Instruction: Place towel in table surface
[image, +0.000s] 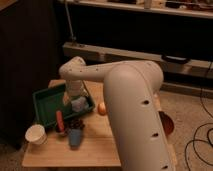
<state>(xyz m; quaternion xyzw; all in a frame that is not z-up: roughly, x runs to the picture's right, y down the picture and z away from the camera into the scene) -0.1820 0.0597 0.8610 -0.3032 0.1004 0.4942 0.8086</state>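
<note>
A: Where does the tray (44, 109) sit?
B: On the table (55, 154), towards its left rear. The gripper (75, 100) hangs over the tray's right end, with the towel (79, 104) right at it.
A: And in front?
B: A cup (36, 134) stands near the table's left front corner. A tumbler (75, 137) stands to the cup's right, before the tray. A round fruit (102, 108) lies right of the tray, just beside the arm (131, 100).

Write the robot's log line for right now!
claw: over right side of green tray | towel: pale bundle at the claw, in the tray | table: towel not yet on it
</note>
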